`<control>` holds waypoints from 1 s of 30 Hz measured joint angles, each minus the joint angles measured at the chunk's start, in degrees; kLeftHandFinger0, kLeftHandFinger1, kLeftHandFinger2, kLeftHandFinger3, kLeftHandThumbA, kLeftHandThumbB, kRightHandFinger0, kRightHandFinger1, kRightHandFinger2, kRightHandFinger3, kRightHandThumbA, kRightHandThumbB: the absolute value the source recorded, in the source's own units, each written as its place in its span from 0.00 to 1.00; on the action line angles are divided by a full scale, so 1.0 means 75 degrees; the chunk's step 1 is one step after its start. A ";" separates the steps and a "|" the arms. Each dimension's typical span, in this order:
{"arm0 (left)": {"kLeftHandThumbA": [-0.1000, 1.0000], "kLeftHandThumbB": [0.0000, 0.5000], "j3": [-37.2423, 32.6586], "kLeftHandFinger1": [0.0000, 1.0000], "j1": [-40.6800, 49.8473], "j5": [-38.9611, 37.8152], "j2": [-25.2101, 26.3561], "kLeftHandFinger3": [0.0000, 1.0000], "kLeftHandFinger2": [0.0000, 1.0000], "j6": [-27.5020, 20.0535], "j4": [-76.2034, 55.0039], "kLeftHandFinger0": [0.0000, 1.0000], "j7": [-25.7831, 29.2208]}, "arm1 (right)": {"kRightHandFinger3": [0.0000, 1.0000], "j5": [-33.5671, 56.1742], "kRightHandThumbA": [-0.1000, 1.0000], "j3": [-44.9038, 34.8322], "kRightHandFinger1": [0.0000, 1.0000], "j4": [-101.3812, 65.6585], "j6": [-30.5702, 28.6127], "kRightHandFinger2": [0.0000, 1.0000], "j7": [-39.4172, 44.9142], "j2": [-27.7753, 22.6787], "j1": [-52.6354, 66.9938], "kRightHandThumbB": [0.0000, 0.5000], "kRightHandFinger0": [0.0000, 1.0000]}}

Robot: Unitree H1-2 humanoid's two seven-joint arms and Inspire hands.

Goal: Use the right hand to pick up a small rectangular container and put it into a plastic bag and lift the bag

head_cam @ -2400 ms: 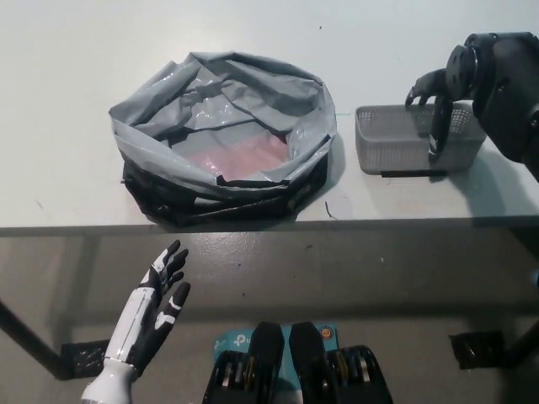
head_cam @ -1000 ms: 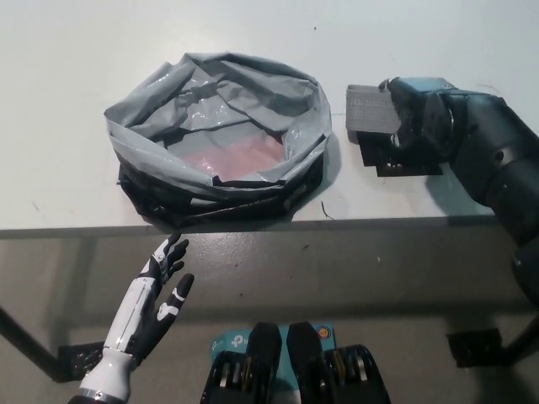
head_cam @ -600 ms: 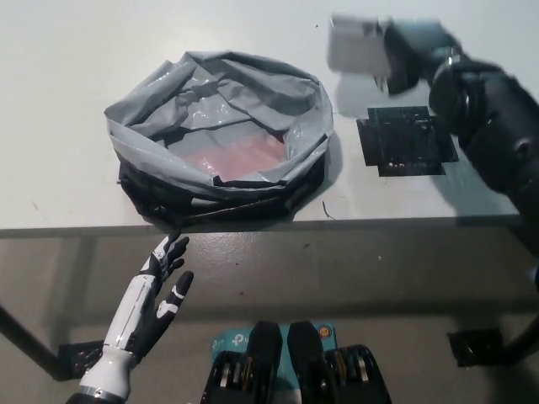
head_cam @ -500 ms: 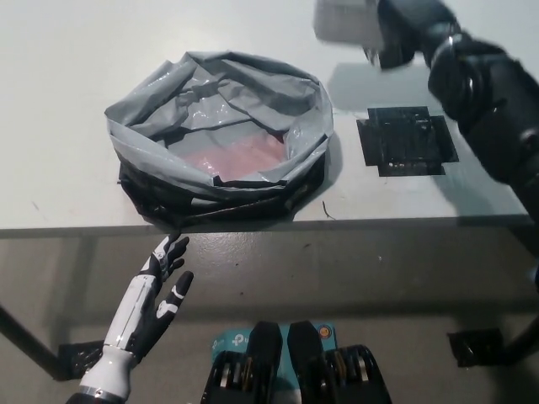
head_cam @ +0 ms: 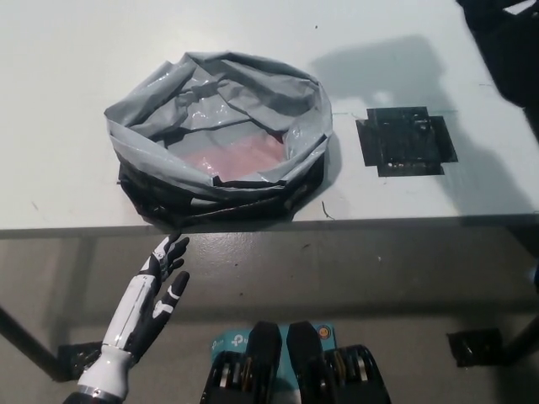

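Observation:
A grey plastic bag (head_cam: 221,101) sits open on the white table (head_cam: 67,50), its rim rolled down and something pink on its bottom. Only part of my black right arm (head_cam: 509,42) shows, at the top right corner. The right hand and the small rectangular container are both out of the picture. A broad shadow falls on the table right of the bag. My white left hand (head_cam: 152,303) rests open below the table's front edge at the lower left.
A black square mark (head_cam: 407,140) lies flat on the table right of the bag, where the container stood. The table's front edge (head_cam: 337,225) runs across the middle of the picture.
My right hand lifted the grey container off the black square mark and carried it up and out past the top edge. The left hand has stayed put.

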 measured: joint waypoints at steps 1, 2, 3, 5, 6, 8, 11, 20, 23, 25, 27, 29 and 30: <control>0.86 0.34 -0.0014 1.00 0.0000 0.0000 0.0000 1.00 1.00 0.0000 0.0000 1.00 -0.0003 | 0.89 0.0019 0.00 0.0017 0.33 -0.0113 0.0050 0.79 0.0068 0.0127 0.0032 0.47 0.00; 0.86 0.33 -0.0030 1.00 0.0001 0.0000 -0.0001 1.00 1.00 -0.0001 0.0001 1.00 -0.0006 | 0.84 0.0041 0.00 0.0054 0.31 -0.0235 0.0137 0.76 0.0178 0.0322 0.0072 0.45 0.00; 0.86 0.33 -0.0040 1.00 0.0000 0.0000 -0.0002 1.00 1.00 -0.0002 0.0001 1.00 -0.0007 | 0.79 0.0055 0.00 0.0091 0.28 -0.0331 0.0229 0.72 0.0277 0.0509 0.0113 0.46 0.00; 0.86 0.33 -0.0054 1.00 -0.0005 -0.0002 -0.0002 1.00 1.00 -0.0004 0.0001 1.00 -0.0010 | 0.76 0.0062 0.00 0.0177 0.26 -0.0377 0.0354 0.70 0.0405 0.0811 0.0177 0.46 0.00; 0.86 0.35 -0.0059 1.00 -0.0008 -0.0002 -0.0003 1.00 1.00 -0.0004 0.0003 1.00 -0.0010 | 0.76 0.0059 0.00 0.0266 0.26 -0.0352 0.0425 0.70 0.0482 0.1062 0.0233 0.41 0.00; 0.83 0.37 -0.0066 1.00 -0.0015 -0.0001 -0.0003 1.00 1.00 -0.0004 0.0004 1.00 -0.0011 | 0.80 0.0058 0.00 0.0391 0.29 -0.0296 0.0494 0.73 0.0544 0.1392 0.0345 0.41 0.00; 0.82 0.38 -0.0086 1.00 -0.0047 -0.0002 -0.0002 1.00 1.00 -0.0004 0.0003 1.00 -0.0026 | 0.79 0.0046 0.00 0.0614 0.35 -0.0240 0.0640 0.80 0.0705 0.1838 0.0633 0.40 0.00; 0.78 0.41 -0.0086 1.00 -0.0106 -0.0002 0.0001 1.00 1.00 0.0002 0.0002 1.00 -0.0098 | 0.80 -0.0119 0.00 0.1094 0.32 0.0267 0.0631 0.81 0.0791 0.2030 0.1348 0.38 0.00; 0.78 0.41 -0.0087 1.00 -0.0106 0.0000 0.0000 1.00 1.00 0.0016 -0.0001 1.00 -0.0103 | 0.87 -0.0147 0.00 0.1205 0.34 0.0406 0.0637 0.81 0.0843 0.2014 0.1520 0.33 0.00; 0.78 0.41 -0.0087 1.00 -0.0106 0.0001 0.0000 1.00 1.00 0.0022 -0.0001 1.00 -0.0103 | 0.88 -0.0157 0.00 0.1243 0.35 0.0535 0.0649 0.82 0.0860 0.2013 0.1624 0.35 0.00; 0.78 0.39 -0.0086 1.00 -0.0106 0.0000 0.0001 1.00 1.00 0.0022 0.0000 1.00 -0.0104 | 0.91 -0.0171 0.00 0.1265 0.39 0.0619 0.0654 0.84 0.0863 0.2014 0.1660 0.33 0.00; 0.78 0.38 -0.0087 1.00 -0.0107 0.0000 0.0000 1.00 1.00 0.0028 -0.0001 1.00 -0.0104 | 0.92 -0.0205 0.00 0.1288 0.41 0.0746 0.0657 0.86 0.0862 0.2014 0.1663 0.33 0.00; 0.78 0.39 -0.0087 1.00 -0.0107 0.0000 0.0001 1.00 1.00 0.0034 -0.0001 1.00 -0.0104 | 0.93 -0.0227 0.00 0.1298 0.42 0.0789 0.0658 0.88 0.0861 0.2012 0.1665 0.34 0.00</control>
